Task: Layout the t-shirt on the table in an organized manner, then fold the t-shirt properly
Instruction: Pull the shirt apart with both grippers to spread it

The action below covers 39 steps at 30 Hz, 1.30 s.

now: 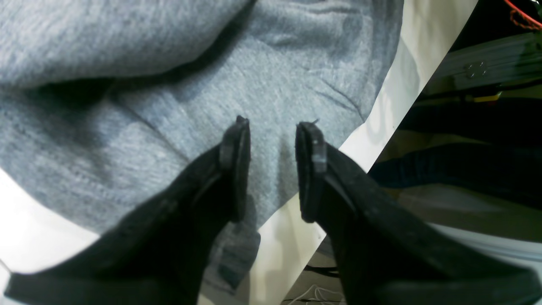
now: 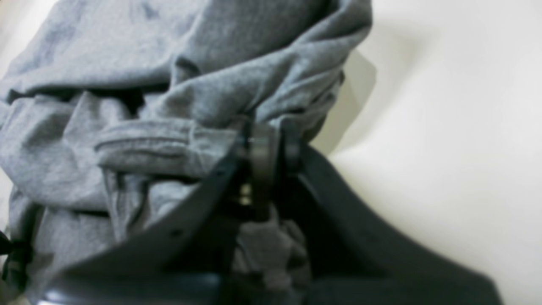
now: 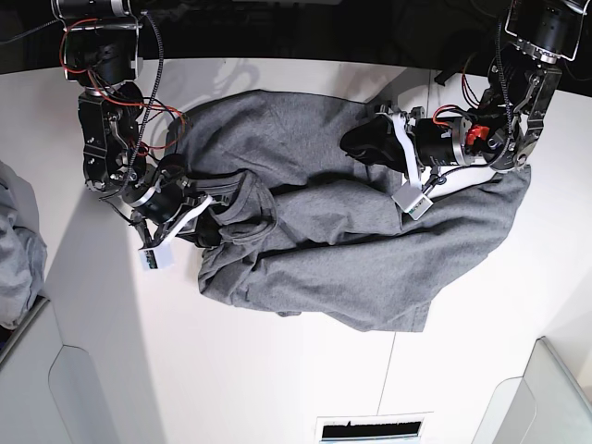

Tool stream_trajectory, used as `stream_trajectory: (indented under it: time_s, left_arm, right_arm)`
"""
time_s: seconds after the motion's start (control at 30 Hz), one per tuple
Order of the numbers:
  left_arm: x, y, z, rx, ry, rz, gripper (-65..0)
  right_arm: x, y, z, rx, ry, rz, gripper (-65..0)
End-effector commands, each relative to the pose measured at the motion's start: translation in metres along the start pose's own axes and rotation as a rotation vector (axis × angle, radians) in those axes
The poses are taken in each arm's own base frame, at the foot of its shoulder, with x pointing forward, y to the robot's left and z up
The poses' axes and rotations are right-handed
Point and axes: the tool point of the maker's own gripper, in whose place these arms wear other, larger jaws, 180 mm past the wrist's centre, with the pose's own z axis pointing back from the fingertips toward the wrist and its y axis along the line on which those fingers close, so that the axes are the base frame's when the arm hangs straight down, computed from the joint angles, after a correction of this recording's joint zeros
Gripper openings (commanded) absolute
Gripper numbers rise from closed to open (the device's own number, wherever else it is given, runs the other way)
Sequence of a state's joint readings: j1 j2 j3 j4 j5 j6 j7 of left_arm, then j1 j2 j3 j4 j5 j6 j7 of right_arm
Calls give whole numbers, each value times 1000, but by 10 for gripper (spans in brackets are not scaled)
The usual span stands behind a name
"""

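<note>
The heather-grey t-shirt [image 3: 351, 250] lies crumpled and spread across the middle of the white table [image 3: 277, 370]. At the shirt's left side my right gripper [image 3: 215, 220] pinches a bunched fold of it. Up close in the right wrist view the gripper [image 2: 267, 133] has its fingers pressed together with cloth gathered around them. My left gripper [image 3: 359, 143] hovers over the shirt's upper right part. In the left wrist view it [image 1: 273, 127] stands open above flat grey fabric [image 1: 178, 84], nothing between its fingers.
A paler grey bundle of cloth [image 3: 17, 250] sits at the left edge. Light grey bins stand at the bottom left [image 3: 55, 388] and bottom right [image 3: 560, 388]. The table's edge [image 1: 406, 63] runs close beside the left gripper, with dark clutter beyond it.
</note>
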<state>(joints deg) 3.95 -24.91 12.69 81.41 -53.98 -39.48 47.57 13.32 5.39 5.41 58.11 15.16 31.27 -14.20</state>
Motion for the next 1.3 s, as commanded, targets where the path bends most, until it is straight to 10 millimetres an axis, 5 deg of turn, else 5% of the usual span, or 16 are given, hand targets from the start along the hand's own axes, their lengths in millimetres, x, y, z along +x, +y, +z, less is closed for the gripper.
stream_trajectory:
  time_s: [0.0, 0.33, 0.5, 0.7, 0.9, 1.07, 1.27]
  left_arm:
    - [13, 1, 5, -2, -35, -23, -434]
    - [-1, -2, 3, -4, -11, -6, -434]
    - [-22, -12, -7, -13, 24, 13, -435]
    - [-70, -18, -21, -11, 97, 94, -435]
    - [-107, 4, -21, 49, 168, 156, -435]
    - [-112, 9, -20, 68, 185, 142, -444]
    - [-110, 13, -16, 77, 177, 133, -581]
  right_arm:
    - [27, 1, 0, 10, -77, 11, -650]
    - [120, -3, 39, -38, -309, 113, -650]
    - [138, 1, 42, -38, -308, 152, -650]
    - [147, 2, 42, -39, -320, 162, -650]
    - [148, 2, 42, -38, -323, 163, -650]
    - [148, 2, 42, -38, -322, 162, -650]
    - [148, -1, 43, -43, -320, 168, -650]
